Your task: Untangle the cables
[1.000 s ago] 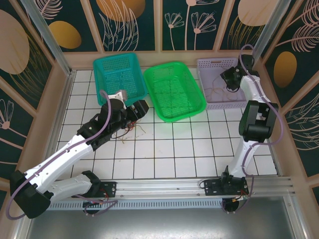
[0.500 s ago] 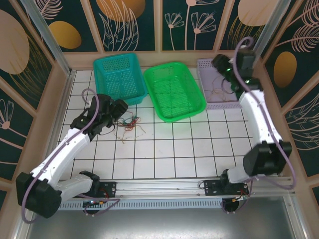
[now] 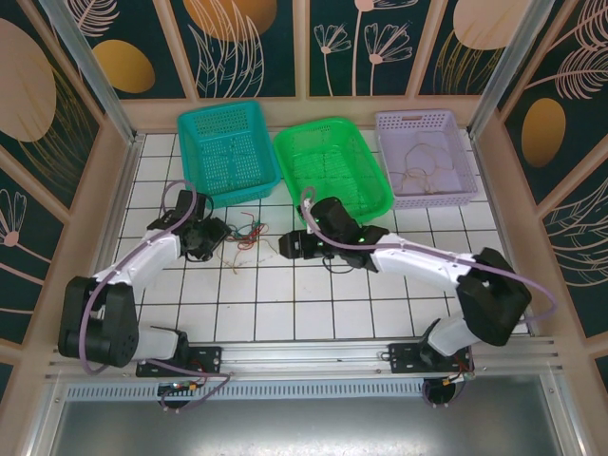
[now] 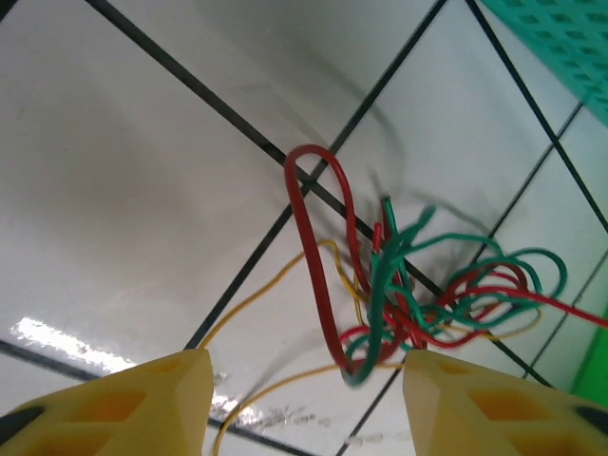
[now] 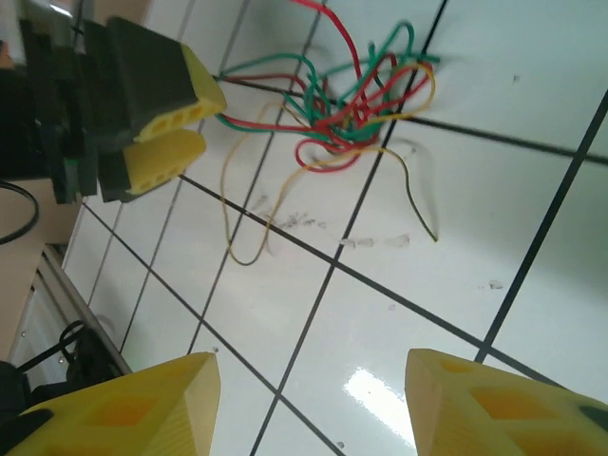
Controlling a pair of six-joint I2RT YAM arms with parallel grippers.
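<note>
The cables (image 3: 249, 233) lie as a small tangle of red, green and tan-yellow wires on the white tiles, left of centre. My left gripper (image 3: 214, 236) is just left of the tangle, low over the floor. In the left wrist view its jaws (image 4: 304, 404) stand apart, and a red and green loop of the cables (image 4: 356, 366) hangs between the fingertips, touching neither. My right gripper (image 3: 285, 245) sits right of the tangle, open with only bare tile between its fingers (image 5: 123, 408). The right wrist view shows the cables (image 5: 351, 114) and the left gripper (image 5: 176, 128) beyond them.
A teal basket (image 3: 195, 142), a green basket (image 3: 375, 199) and a purple basket (image 3: 461, 195) stand along the back. A thin tan wire (image 3: 415, 174) lies in the purple one. The right arm (image 3: 418, 256) stretches across the middle tiles.
The right arm swung from the purple basket to above the floor right of the tangle. The left gripper drew back left of the tangle and its jaws narrowed.
</note>
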